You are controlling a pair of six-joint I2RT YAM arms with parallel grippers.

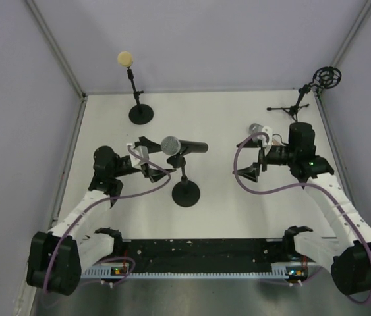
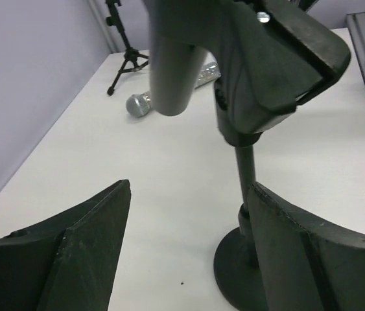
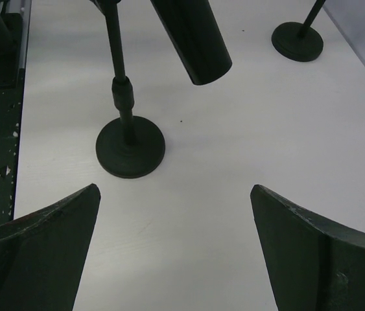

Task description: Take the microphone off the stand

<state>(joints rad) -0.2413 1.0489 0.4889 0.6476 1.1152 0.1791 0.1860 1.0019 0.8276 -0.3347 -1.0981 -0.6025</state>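
The microphone (image 1: 180, 146), with a silver grille head and a black body, lies level in the clip of a black stand with a round base (image 1: 186, 193) at the table's middle. My left gripper (image 1: 147, 158) is open and empty just left of the microphone's head. In the left wrist view (image 2: 188, 194) its right finger is beside the stand's pole (image 2: 246, 172), under the clip (image 2: 279, 65) and the microphone (image 2: 176, 58). My right gripper (image 1: 246, 159) is open and empty, to the right of the microphone's tail. In the right wrist view (image 3: 174, 194) it faces the base (image 3: 130, 148) and the microphone's body (image 3: 195, 39).
A second round-base stand (image 1: 141, 114) with a yellow foam-topped microphone (image 1: 125, 59) stands at the back left. A tripod stand (image 1: 297, 102) with a ring mount stands at the back right. A loose silver microphone (image 1: 257, 128) lies on the table near my right gripper.
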